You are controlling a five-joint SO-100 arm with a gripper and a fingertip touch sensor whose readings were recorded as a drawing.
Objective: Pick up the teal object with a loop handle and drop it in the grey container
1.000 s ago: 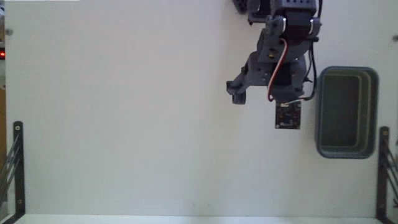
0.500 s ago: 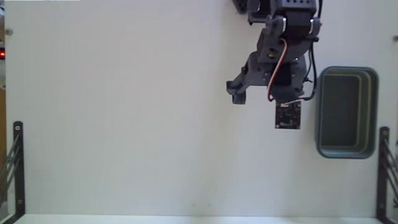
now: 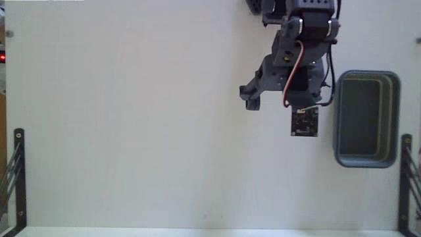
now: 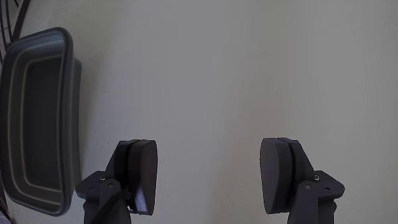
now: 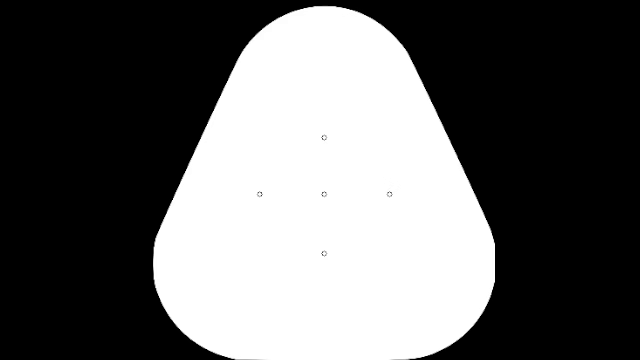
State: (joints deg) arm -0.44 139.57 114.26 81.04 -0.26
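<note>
- You won't find the teal object in either view; can't tell where it is
- Your grey container [image 3: 366, 118] sits on the white table [image 3: 131, 131] at the right edge in the fixed view; in the wrist view it lies at far left [image 4: 37, 118]; its visible interior holds nothing
- Your gripper [image 4: 211, 180] hangs over bare table just beside the container, not touching it; fingers [image 4: 140, 174] spread wide apart, nothing between them
- Arm [image 3: 296, 59] reaches in from the top of the fixed view; black brackets [image 3: 16, 178] stand at the table's lower corners
</note>
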